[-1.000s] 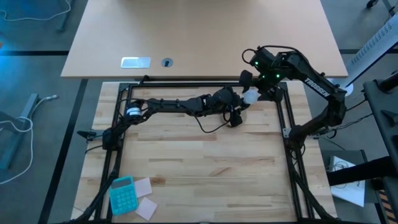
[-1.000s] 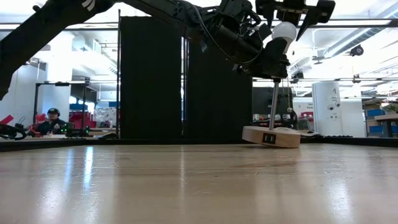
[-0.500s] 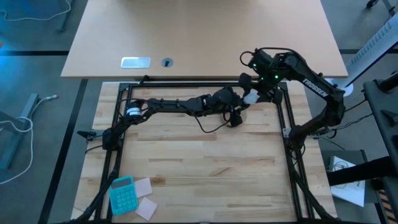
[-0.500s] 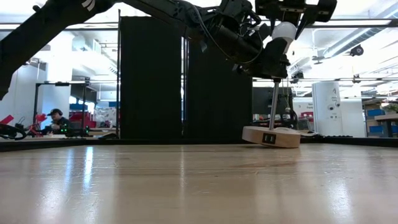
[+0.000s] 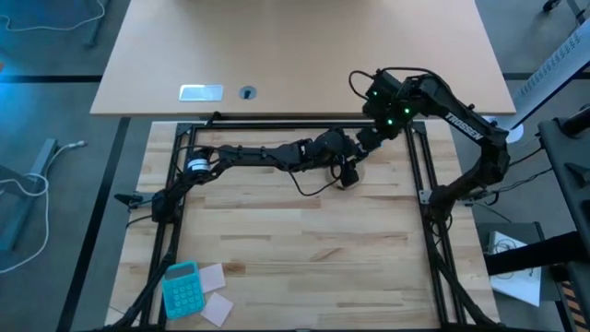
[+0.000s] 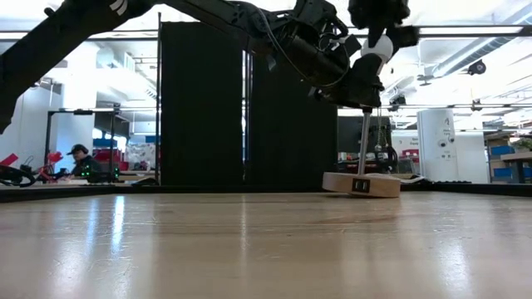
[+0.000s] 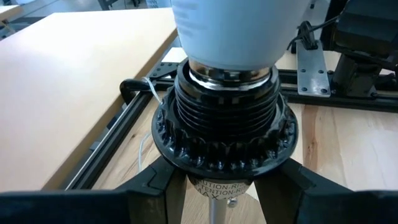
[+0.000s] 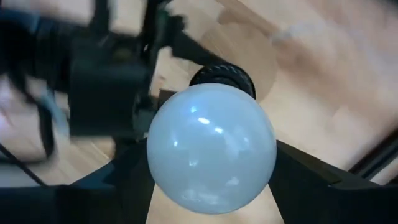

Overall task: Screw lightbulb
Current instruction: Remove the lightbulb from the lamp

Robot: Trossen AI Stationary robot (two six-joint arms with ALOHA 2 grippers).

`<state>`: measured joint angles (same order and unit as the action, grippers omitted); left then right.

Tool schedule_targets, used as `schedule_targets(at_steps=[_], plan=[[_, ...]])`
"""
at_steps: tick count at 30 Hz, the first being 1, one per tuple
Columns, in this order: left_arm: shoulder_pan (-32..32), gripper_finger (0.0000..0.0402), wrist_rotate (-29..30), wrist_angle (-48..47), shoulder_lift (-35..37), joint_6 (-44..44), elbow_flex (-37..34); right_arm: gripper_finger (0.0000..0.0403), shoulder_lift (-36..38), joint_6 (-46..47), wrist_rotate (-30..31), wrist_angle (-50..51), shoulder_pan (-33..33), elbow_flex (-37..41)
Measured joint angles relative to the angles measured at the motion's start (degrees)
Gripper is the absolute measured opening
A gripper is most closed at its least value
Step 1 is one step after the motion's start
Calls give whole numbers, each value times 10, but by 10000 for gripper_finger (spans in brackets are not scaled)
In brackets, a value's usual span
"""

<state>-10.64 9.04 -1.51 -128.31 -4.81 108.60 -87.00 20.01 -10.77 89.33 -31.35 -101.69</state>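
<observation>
Two-arm lamp assembly at the far right of the slatted wooden table [image 5: 304, 249].

Left arm: extended across the far part of the table, from its base at the left toward the lamp stand. The left gripper [image 7: 214, 186] is clenched on the black ribbed socket [image 7: 225, 127]; in the left wrist view its two dark fingers [image 7: 155, 186] press against the socket's underside on either side of the thin post [image 6: 365, 141].

Right arm: reaching in from the right side of the table and bent down over the socket. The right gripper [image 8: 211, 180] is grasping the lightbulb [image 8: 211, 148]; in the right wrist view a dark finger [image 8: 311, 177] lies against each side of the white globe.

Lightbulb: held upright, directly above the socket, with its metal base seated in the socket's mouth, as the left wrist view shows [image 7: 233, 31]. In the low view the bulb [image 6: 376, 46] appears high above the table, between the two grippers.

Stand: the round wooden base [image 6: 362, 183] rests on the table at the far right, the post rising from it to the socket.

Elsewhere: a teal calculator [image 5: 181, 288] and pale paper squares [image 5: 214, 286] lie at the near left corner, well apart from the arms. A person [image 6: 76, 159] sits in the room beyond the table.
</observation>
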Motion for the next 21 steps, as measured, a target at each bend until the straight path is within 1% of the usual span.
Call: schedule_targets(at_steps=[4, 9, 11, 12, 14, 16, 21], plan=[[0, 144, -1, 0, 0, -3, 0, 249, -1, -247, 3, -2, 0, 1], [0, 144, -4, 0, 0, -5, 0, 251, 2, -612, 10, -6, 4, 1], [0, 144, -8, -2, 0, -5, 0, 249, 1, -716, 16, -11, 8, 1], [0, 144, -11, -3, 0, -5, 0, 247, 1, -750, 19, -10, 11, -2], [0, 144, -14, -6, 1, -5, 0, 244, 0, -779, 30, -7, 21, -11], [0, 144, -18, -9, 1, -5, 0, 244, -1, -785, 49, -4, 32, -18], [0, 144, -29, -9, 1, -13, 0, 245, 4, -773, 54, 6, 42, -28]])
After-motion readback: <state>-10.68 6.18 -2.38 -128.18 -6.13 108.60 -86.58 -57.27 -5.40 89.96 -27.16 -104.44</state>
